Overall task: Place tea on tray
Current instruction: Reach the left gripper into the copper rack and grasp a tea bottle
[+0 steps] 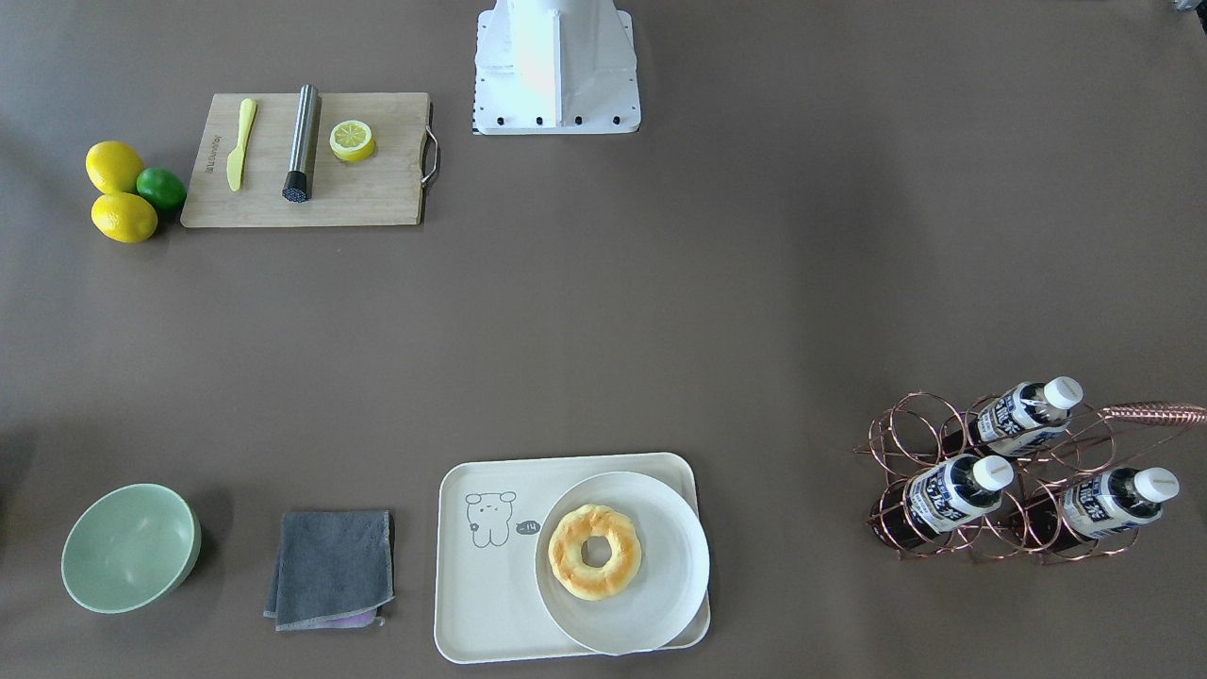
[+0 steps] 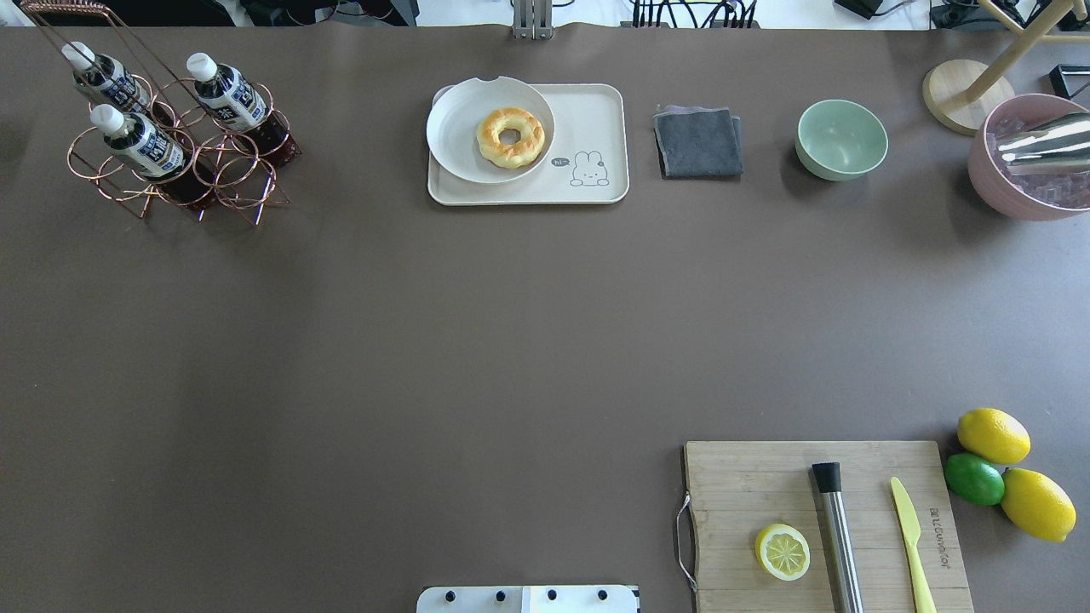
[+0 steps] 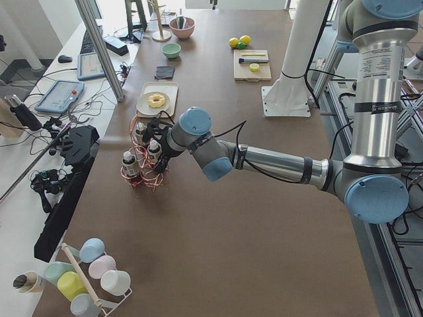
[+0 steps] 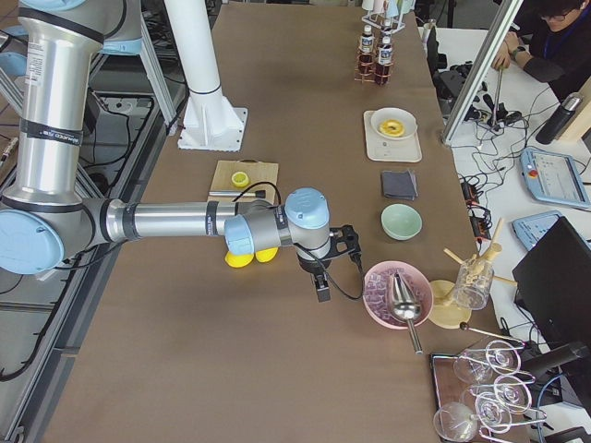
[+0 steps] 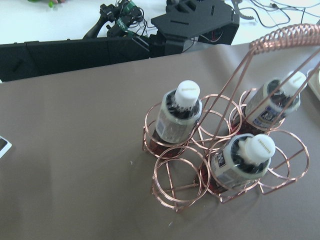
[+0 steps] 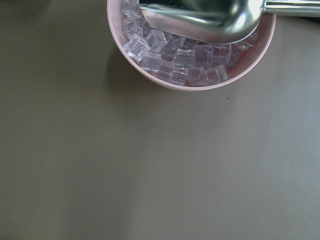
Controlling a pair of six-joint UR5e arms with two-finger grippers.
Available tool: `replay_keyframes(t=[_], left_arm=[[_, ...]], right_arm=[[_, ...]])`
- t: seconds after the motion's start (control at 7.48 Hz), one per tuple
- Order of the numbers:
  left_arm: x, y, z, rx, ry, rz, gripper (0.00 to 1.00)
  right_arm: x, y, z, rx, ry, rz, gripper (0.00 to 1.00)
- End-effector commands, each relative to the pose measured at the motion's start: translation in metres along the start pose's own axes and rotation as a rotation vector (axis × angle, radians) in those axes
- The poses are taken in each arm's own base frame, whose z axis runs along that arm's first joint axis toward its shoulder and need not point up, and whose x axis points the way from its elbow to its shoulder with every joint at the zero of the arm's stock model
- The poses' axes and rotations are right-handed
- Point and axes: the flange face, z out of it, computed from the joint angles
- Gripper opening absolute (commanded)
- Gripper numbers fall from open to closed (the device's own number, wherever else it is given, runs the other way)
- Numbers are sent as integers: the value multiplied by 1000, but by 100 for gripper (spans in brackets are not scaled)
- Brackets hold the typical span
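Note:
Three look-alike tea bottles with white caps and navy-and-white labels lean in a copper wire rack. They also show in the overhead view and close up in the left wrist view. The cream tray with the bear drawing holds a round white plate with a donut. My left gripper hovers just above the rack; it is open. My right gripper hangs by the pink ice bowl, far from the tea; it is open.
A grey cloth and a green bowl lie beside the tray. A wooden cutting board holds a lemon half, a steel muddler and a yellow knife, with two lemons and a lime next to it. A steel scoop rests in the ice bowl.

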Motion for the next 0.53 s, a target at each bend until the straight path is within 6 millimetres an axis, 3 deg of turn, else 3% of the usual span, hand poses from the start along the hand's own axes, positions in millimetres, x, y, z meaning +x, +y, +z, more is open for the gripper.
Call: replay_keyframes(t=[0.0,0.13,0.4], left_arm=[[81,8,52,149,-99,2,98],[92,3,60,195,-134,-4,98],[117,4,97,219,-162,18,97]], right_arm=[[1,3,1,-3,-4,3,100],[1,4,2,-6,-4,5,100],[0,5,3,-7,-22,6,100]])
